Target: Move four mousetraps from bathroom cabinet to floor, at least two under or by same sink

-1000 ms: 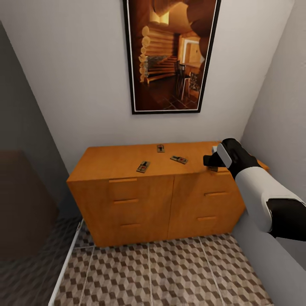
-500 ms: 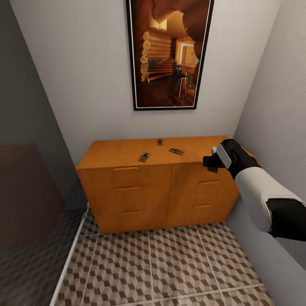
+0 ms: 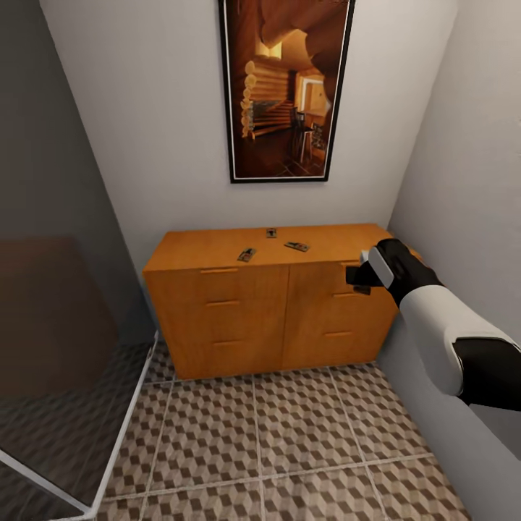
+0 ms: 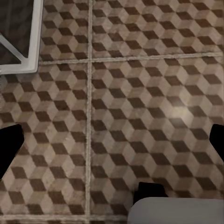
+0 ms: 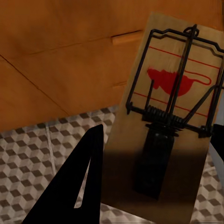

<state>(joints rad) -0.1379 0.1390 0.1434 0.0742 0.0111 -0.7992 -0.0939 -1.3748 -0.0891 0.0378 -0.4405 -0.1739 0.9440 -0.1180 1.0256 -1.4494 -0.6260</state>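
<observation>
Backed away since a second ago: whole head view shifted, cabinet (image 3: 278, 300) smaller, more bathroom floor (image 3: 268, 441) below. Head view: three mousetraps (image 3: 247, 255) (image 3: 271, 232) (image 3: 297, 246) flat on cabinet top; right hand (image 3: 359, 278) raised before cabinet's right half, dark framed picture (image 3: 286, 90) on wall above. Left wrist view: left hand (image 4: 112, 144) spread wide, holding nothing, over cube-patterned tiles. Right wrist view: right hand clamped on fourth mousetrap (image 5: 168, 116), red mouse print up, cabinet front behind.
</observation>
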